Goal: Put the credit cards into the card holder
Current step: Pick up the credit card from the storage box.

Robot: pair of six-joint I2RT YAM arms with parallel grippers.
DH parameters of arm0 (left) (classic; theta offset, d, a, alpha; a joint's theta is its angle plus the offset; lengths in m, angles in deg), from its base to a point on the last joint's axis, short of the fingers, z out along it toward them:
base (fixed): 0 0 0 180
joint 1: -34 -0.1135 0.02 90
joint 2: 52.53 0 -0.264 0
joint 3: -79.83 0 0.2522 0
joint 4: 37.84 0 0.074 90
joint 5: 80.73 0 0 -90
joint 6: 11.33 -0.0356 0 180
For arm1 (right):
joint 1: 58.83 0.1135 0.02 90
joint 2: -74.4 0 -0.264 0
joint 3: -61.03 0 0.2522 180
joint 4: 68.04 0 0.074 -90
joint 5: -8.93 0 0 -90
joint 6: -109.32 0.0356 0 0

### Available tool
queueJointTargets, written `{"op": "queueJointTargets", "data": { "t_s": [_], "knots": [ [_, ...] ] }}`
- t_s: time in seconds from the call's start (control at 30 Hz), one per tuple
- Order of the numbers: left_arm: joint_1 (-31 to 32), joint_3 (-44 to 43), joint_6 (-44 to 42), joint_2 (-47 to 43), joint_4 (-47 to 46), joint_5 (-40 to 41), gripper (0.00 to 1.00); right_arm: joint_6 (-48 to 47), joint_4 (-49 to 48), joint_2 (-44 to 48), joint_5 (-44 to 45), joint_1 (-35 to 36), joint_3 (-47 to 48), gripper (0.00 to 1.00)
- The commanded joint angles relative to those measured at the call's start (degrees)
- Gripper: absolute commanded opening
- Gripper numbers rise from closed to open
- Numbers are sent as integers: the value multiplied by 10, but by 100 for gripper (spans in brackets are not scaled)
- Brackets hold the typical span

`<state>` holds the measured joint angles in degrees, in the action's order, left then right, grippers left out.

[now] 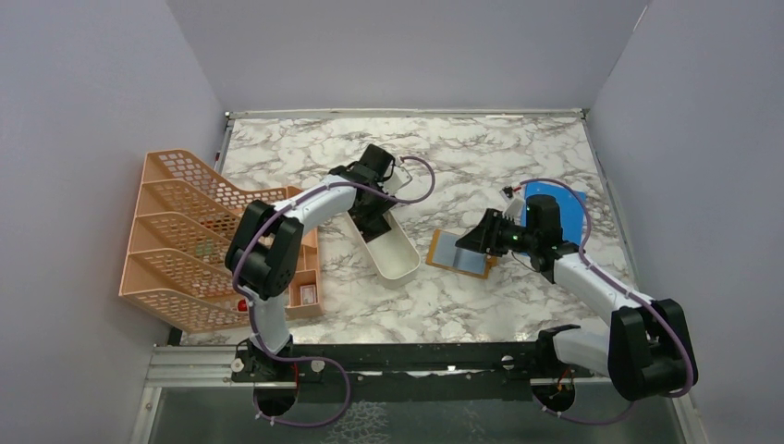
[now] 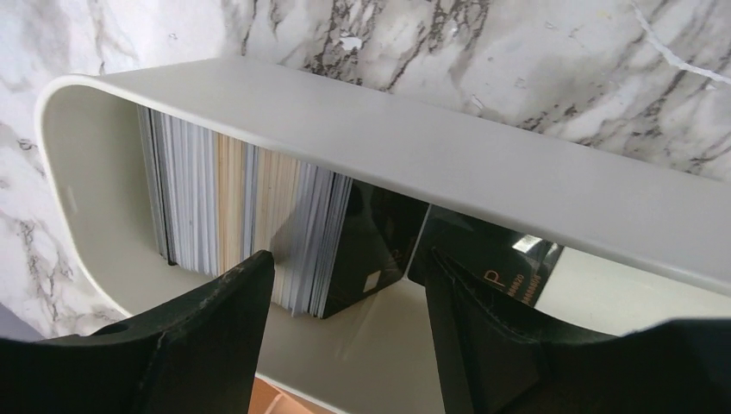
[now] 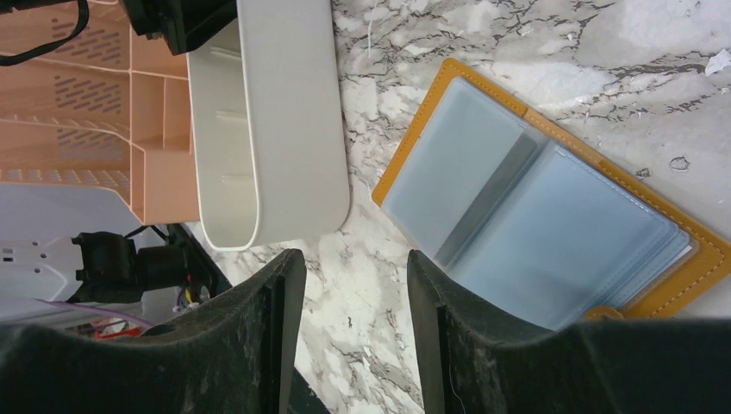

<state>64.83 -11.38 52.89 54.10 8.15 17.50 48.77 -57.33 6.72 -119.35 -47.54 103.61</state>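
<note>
Black and pale cards (image 2: 207, 198) on edge in the tray (image 2: 431, 147); left jaws spread wide, empty, just above. Lower over the black end card, pinch only its top edge, lift straight. Seen clearly from the right wrist: holder (image 3: 534, 198) lying open on the desk (image 3: 603, 52) — right jaws parted, empty, near it.

The cards (image 2: 250, 216) stand on edge in a packed row inside the white tray (image 2: 448, 151), pale grey and tan with black ones at one end. The holder (image 3: 552, 216) lies open on the worktop (image 3: 362, 285) near the tray, its rim orange-tan and its grey clear pockets facing up.
</note>
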Motion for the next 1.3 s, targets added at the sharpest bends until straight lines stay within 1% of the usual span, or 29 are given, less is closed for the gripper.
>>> {"op": "queueJointTargets", "data": {
  "t_s": [0.0, 0.07, 0.17, 0.23, 0.33, 0.47, 0.57, 0.63, 0.67, 1.0, 1.27],
  "knots": [
    [-4, -10, -20, 16, -36, 53, 68, -1, 11, 12, 10, 2, 0, 52],
    [-4, -6, -26, 19, -47, 72, 68, -2, 16, 11, 10, 2, 3, 52],
    [-4, -5, -30, 23, -55, 78, 68, -4, 21, 11, 10, 2, 8, 53],
    [-4, -4, -32, 24, -63, 87, 65, -3, 23, 11, 11, 2, 11, 53],
    [-4, -5, -35, 23, -68, 98, 57, -1, 24, 14, 8, 2, 14, 53],
    [-4, -3, -37, 14, -77, 116, 39, -3, 30, 19, 11, 2, 16, 53],
    [-4, -5, -41, 7, -81, 114, 35, -1, 30, 22, 10, 2, 15, 53],
    [-3, -5, -42, 3, -83, 113, 28, -1, 29, 22, 9, 2, 15, 53],
    [-3, -5, -42, 1, -83, 113, 26, -1, 29, 22, 9, 2, 15, 53],
    [-2, -8, -46, -12, -82, 120, 25, 1, 20, 12, 2, 2, 15, 53],
    [1, -18, -46, -27, -73, 115, 17, 6, 4, 2, -3, 2, 10, 53]
  ]
}}
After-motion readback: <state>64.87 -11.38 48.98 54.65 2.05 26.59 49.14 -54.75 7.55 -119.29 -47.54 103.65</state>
